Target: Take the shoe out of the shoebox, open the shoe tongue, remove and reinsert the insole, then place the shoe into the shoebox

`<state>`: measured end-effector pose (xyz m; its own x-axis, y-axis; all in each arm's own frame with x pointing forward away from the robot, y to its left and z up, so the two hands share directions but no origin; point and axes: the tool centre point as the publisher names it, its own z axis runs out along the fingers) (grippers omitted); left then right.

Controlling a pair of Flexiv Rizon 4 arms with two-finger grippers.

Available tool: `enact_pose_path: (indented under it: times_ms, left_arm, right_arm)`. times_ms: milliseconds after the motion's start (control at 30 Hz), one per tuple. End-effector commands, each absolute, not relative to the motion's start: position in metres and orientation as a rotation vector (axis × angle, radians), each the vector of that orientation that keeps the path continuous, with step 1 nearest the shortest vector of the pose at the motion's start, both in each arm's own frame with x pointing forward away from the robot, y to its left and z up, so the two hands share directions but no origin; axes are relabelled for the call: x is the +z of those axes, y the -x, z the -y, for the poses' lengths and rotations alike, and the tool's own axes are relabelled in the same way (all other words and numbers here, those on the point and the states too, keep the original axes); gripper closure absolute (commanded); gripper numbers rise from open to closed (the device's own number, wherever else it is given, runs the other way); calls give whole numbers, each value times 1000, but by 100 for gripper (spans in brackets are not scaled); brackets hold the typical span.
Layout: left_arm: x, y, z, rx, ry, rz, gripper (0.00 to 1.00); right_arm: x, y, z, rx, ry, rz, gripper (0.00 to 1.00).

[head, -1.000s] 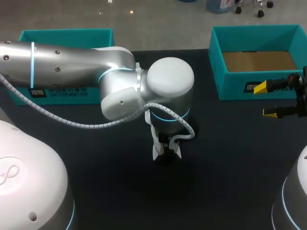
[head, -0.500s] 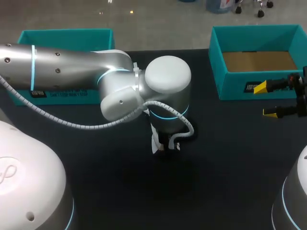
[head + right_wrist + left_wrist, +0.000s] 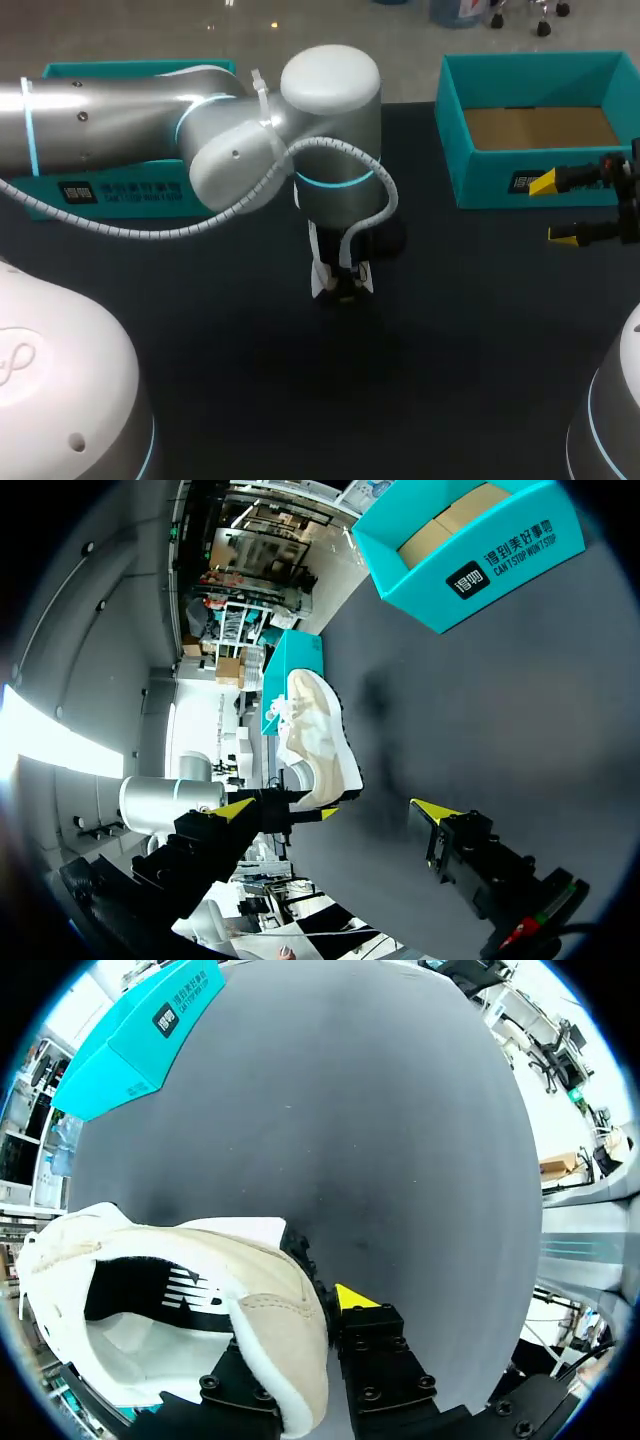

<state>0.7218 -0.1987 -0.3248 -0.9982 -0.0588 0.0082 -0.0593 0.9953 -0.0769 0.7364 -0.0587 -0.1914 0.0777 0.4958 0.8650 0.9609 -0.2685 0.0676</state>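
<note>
Head view shows the left arm (image 3: 110, 125) coming in from the left side and reaching to the middle of the black table (image 3: 470, 350). Its left gripper (image 3: 340, 285) points down. Small white bits of the shoe (image 3: 320, 278) peek out under it. Most of the shoe is hidden by the arm in this view.

Left wrist view is much closer. The shoe (image 3: 250, 1260) is cream and white, with a dark inside. Its back edge sits between the two fingers of the left gripper (image 3: 305, 1320), and they squeeze it from both sides. One yellow tip (image 3: 350, 1297) shows just beside the shoe. The other tip is hidden behind the shoe. I cannot tell if the shoe touches the table (image 3: 400, 1110).

The shoebox (image 3: 490, 180) is teal and open. It stands at the far right of the table, well apart from the shoe. Its brown floor shows. A second teal box (image 3: 120, 190) stands at the far left, behind the left arm.

The right gripper (image 3: 553, 210) is at the right side, near the front of the shoebox. Its two yellow tips are wide apart and hold nothing.

Right wrist view shows the right gripper (image 3: 332, 809) with its tips far apart. The shoe (image 3: 318, 735) is ahead of it, with its dark sole turned to one side. The shoebox (image 3: 470, 570) is nearer and the second teal box (image 3: 290, 665) is farther off.
</note>
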Motion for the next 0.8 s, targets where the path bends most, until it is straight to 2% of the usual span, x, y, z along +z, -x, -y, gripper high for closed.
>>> enact_pose_path:
  times_ms: [33,500,800]
  left_arm:
    - [-271,-723,179,159,-81,3111,100]
    - [-206,-720,174,33,-13,3112,100]
    - [-206,-720,174,33,-13,3112,100]
  right_arm:
    - [-191,-736,58,-1113,1826,1440,0]
    - [-191,-736,58,-1113,1826,1440,0]
    - [-191,-736,58,-1113,1826,1440,0]
